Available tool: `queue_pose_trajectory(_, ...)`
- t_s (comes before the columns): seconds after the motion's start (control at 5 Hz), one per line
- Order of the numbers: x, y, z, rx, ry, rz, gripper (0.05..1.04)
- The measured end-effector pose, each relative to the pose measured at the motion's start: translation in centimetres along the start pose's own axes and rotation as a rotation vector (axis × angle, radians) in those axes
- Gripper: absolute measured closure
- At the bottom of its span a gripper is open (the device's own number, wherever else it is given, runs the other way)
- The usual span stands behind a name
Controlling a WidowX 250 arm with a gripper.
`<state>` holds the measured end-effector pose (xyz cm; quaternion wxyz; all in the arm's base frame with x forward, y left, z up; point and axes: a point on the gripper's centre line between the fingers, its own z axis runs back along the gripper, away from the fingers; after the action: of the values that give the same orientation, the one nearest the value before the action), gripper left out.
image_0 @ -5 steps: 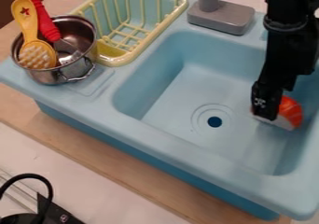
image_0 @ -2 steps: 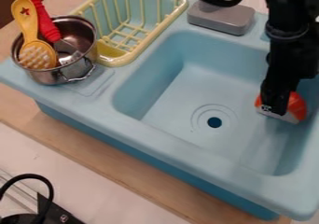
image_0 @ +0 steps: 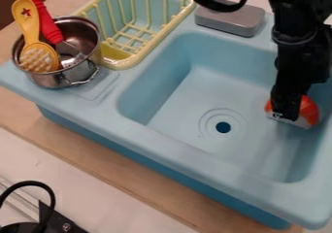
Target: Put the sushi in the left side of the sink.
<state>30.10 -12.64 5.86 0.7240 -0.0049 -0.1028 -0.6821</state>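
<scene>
A light wooden worktop (image_0: 97, 164) ran beneath everything, with a smooth white surface (image_0: 65, 191) beyond its edge at the lower left. On the wood sat a pale blue plastic toy sink (image_0: 149, 136), set slantwise from where I stood. The black robot arm (image_0: 301, 35) came in at the top right and hung down over the basin. By the sink's upper left lay a yellow-rimmed dish rack (image_0: 120, 62) with yellow bars and a pale blue inside. A shiny metal pot (image_0: 48, 81) stood on the sink's left ledge, just beside the rack, with a yellow utensil (image_0: 39, 57) and a red-handled utensil (image_0: 42, 13) leaning in it. The grey faucet base (image_0: 230, 20) rose from the sink's back edge, and a black cable (image_0: 217, 6) looped in front of its upper part.

The black two-finger gripper (image_0: 285, 113) pointed down inside the basin, right in front of the orange-and-white toy sushi (image_0: 309, 111) and partly hiding it. I couldn't tell whether the jaws were clenched on it or released. The sushi was toward the basin's right side as I saw it, near the wall, to the right of the small round dark drain hole (image_0: 223, 127).
</scene>
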Motion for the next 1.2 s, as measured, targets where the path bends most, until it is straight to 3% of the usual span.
queue_pose_trajectory(0.2,-0.6,0.1,0.2,0.008,0.033,0.062,0.557)
queue_pose_trajectory(0.4,-3.0,-1.7,1.4,-0.052,0.099,0.278,0.557)
queue_pose_trajectory(0.6,-5.2,-2.5,2.3,-0.047,0.170,0.482,0.557)
queue_pose_trajectory(0.8,-6.0,-3.6,3.6,-0.014,0.195,0.562,0.557)
queue_pose_trajectory(1.0,-6.1,-3.4,4.5,0.062,0.207,0.637,0.557)
queue_pose_trajectory(1.2,-6.3,-3.3,5.1,0.189,0.212,0.876,0.557)
